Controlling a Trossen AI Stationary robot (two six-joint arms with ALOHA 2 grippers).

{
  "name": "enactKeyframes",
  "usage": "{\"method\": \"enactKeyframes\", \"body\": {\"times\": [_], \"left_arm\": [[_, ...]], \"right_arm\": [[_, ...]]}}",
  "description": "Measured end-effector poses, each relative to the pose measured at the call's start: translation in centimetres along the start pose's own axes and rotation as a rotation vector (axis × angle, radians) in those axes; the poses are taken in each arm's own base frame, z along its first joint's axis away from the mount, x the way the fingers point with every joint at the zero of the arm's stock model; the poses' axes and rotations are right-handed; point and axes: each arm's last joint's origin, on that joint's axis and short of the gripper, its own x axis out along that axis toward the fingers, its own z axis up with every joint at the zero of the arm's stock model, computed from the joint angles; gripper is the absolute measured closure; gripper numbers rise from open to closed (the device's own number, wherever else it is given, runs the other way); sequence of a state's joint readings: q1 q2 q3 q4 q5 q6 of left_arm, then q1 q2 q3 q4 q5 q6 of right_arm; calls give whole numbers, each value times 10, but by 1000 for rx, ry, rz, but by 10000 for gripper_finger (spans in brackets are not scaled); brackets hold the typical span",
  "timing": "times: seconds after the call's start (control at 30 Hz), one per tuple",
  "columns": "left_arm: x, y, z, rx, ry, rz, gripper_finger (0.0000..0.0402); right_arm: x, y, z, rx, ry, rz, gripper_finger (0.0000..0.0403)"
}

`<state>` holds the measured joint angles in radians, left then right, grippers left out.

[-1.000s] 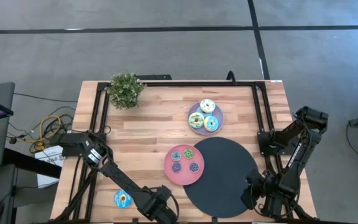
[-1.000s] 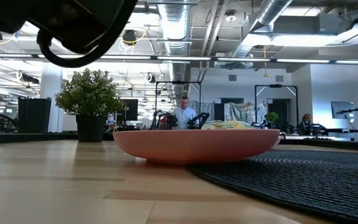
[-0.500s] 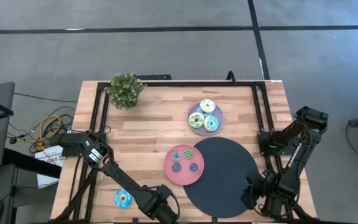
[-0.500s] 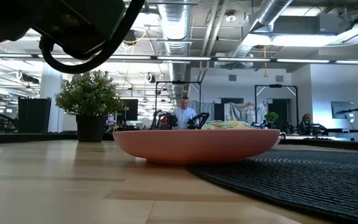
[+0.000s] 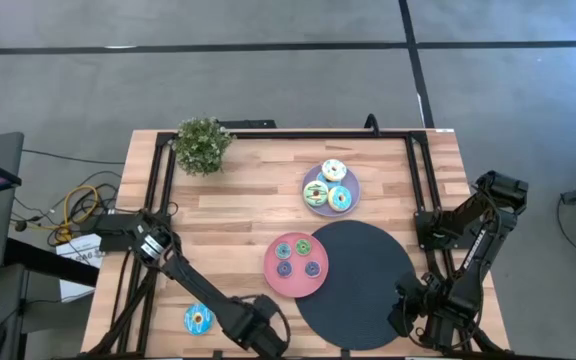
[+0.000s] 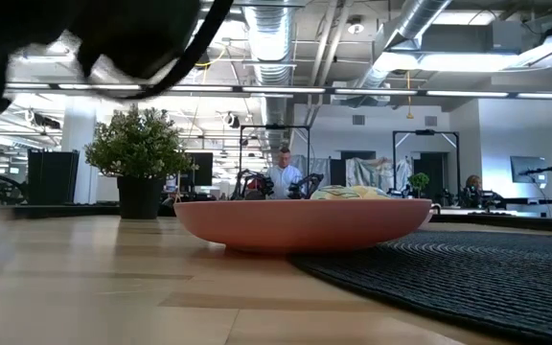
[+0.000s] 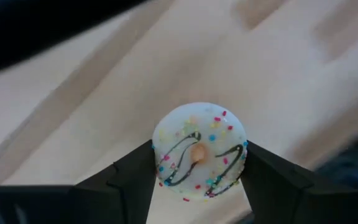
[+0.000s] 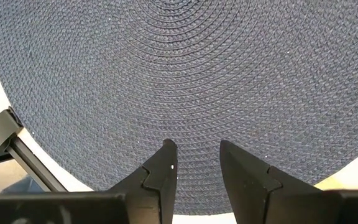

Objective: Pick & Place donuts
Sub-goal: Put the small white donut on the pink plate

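Observation:
My left gripper is shut on a white donut with dark icing lines and coloured sprinkles, at the table's near edge. A blue donut lies flat on the wood to its left. Several small donuts sit on the pink plate, and three larger ones sit on the lilac plate. My right gripper is open with a narrow gap. It waits over the near right part of the black disc and touches nothing. My left gripper pinches the white donut between its two fingers, one finger on each side of the ring's outer rim. The iced top faces the wrist camera. The wood behind the donut looks blurred, and the donut seems lifted off it.
A potted plant stands at the far left corner. Black frame rails run along the left, far and right edges. Bare wood lies between the plant and the plates. People and equipment show in the room beyond.
In the low view, the white donut that rested on the table at the picture's left edge still shows there, now blurred. The left arm's dark shape above it has shifted and blurred. The right arm has kept still.

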<state>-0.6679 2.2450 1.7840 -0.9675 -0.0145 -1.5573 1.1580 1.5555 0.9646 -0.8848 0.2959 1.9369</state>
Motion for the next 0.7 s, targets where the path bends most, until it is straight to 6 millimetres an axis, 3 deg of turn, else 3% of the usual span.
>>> {"method": "enactKeyframes", "body": {"times": [0.3, 0.5, 0.7], "left_arm": [[-53, 3, 51, 59, -222, -114, 195], [-48, 1, 104, 216, -296, -157, 195], [-46, 15, 145, 298, -266, -115, 195]], "right_arm": [[2, 2, 5, 27, -4, -1, 291], [6, 7, 17, 93, -9, 2, 291], [9, 14, 26, 156, -3, 34, 291]]}}
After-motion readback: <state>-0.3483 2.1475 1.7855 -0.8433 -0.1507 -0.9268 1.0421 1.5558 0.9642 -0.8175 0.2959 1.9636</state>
